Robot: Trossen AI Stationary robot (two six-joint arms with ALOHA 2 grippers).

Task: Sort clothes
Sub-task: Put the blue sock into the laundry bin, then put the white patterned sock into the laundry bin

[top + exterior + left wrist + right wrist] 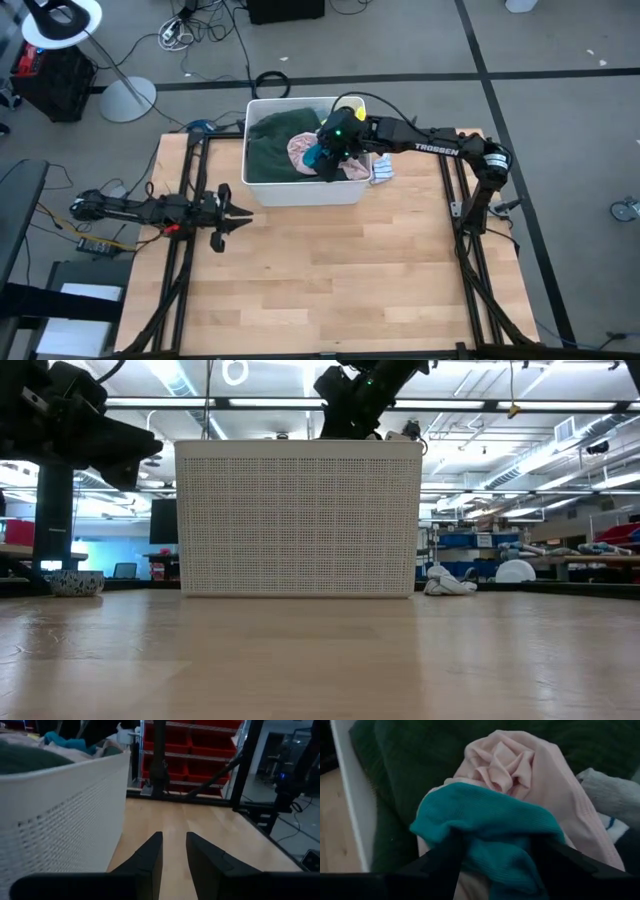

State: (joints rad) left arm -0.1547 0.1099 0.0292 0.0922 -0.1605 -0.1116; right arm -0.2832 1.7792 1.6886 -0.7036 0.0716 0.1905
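the right end effector (492, 852) is down inside the white bin (300, 190), fingers spread wide on either side of a teal garment (485, 827) that lies on top of a pink garment (520, 765). a dark green garment (268, 150) fills the bin's left part. the left end effector (243, 214), fingers slightly parted and empty, waits above the tabletop (330, 280), just beside the bin's front left corner.
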